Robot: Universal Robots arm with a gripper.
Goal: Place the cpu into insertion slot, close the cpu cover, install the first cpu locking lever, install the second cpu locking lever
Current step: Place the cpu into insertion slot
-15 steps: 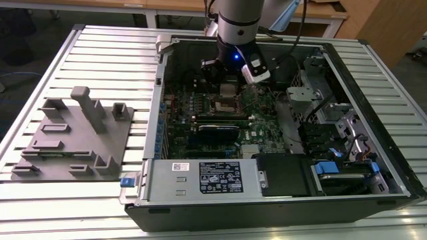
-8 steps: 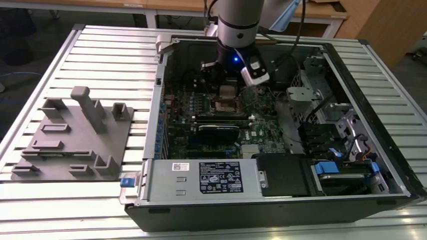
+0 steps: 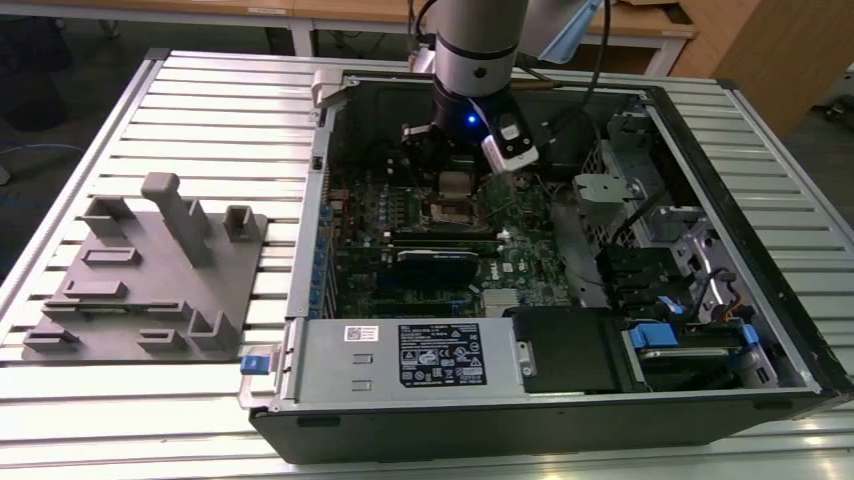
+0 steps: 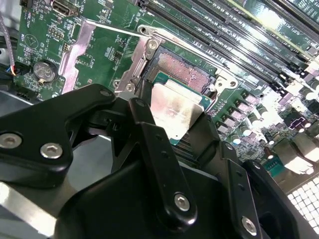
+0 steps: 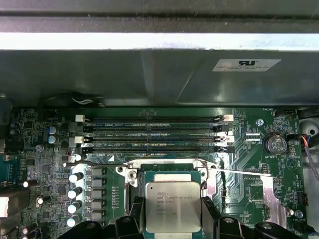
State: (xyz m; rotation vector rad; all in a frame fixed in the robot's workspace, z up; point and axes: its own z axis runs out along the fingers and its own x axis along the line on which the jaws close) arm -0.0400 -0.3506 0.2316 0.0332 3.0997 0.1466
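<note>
My gripper [image 5: 172,213] is shut on the cpu [image 5: 169,205], a flat square chip with a dull silver top, pinched at two opposite edges by the black fingers [image 4: 149,134]. The chip hangs just above the insertion slot [image 4: 185,69], tilted a little, and the slot's bare contact field shows beyond it. The cpu cover [image 4: 79,47] is swung open to one side of the slot. Two thin locking levers [image 5: 102,162] stand released along the slot's sides. In the exterior view the gripper [image 3: 451,182] is down inside the open computer case over the slot [image 3: 451,210].
Long black memory slots [image 5: 152,133] run close beside the socket, with the case wall [image 5: 159,74] just past them. Capacitors [image 5: 75,191] line one side. In the exterior view a drive cage [image 3: 641,230] fills the right, and a grey fixture plate [image 3: 147,270] lies on the slatted table at the left.
</note>
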